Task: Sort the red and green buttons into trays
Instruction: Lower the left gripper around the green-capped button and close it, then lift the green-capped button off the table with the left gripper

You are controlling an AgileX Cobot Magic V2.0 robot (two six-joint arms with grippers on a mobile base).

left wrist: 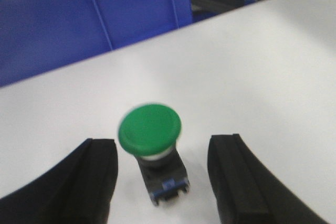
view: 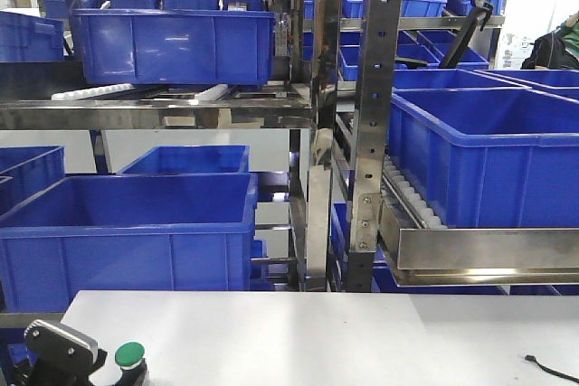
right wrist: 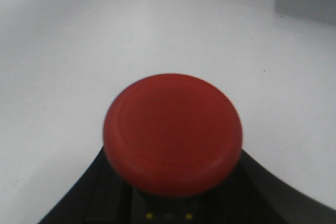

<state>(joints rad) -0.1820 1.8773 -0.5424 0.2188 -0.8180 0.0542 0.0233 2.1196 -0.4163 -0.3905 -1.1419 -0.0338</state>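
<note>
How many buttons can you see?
2. The green button stands on the table between the left gripper's open fingers; the red button is held in the right gripper. Others may be hidden.

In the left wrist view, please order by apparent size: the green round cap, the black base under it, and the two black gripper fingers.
1. two black gripper fingers, alike; nearest the camera and cropped, so unsure.
2. green round cap.
3. black base, partly hidden, slightly smaller.

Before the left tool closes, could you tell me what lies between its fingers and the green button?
Only bare white table on both sides of the green button, seen in the left wrist view.
</note>
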